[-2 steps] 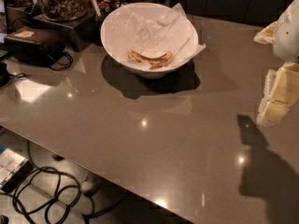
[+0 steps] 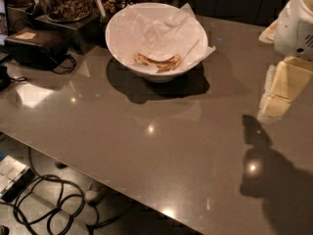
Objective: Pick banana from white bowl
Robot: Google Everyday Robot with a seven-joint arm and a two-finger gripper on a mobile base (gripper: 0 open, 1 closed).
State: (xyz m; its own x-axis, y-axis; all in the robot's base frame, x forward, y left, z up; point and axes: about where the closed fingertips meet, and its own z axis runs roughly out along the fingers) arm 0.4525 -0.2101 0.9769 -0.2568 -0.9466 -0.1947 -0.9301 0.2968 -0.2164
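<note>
Your gripper (image 2: 276,99) sits at the right edge of the frame, cream-coloured, hanging below the white arm housing (image 2: 293,26), which the frame border cuts off. It is set wide; nothing shows in its hold. It hangs above the table (image 2: 146,146), well apart from the white bowl (image 2: 117,43), and throws a dark shadow (image 2: 271,180) on the surface at lower right. The banana (image 2: 157,61) lies at the bottom of the bowl, upper centre of the frame, curved, yellow-brown with dark patches. It rests on crumpled white paper (image 2: 161,26); the near wall of the bowl hides its lower edge. One corner of that paper sticks out over the rim on the right. In the upper left a glass jar of nuts (image 2: 63,1) is cropped by the top edge; it stands on a dark box (image 2: 73,31) just beside the bowl. A black case (image 2: 36,45) with a cord lies left of that. Below the table edge, lower left, black cables (image 2: 44,204) coil on the floor. Bright light spots glare on the tabletop. The stretch of table between gripper and bowl is open.
</note>
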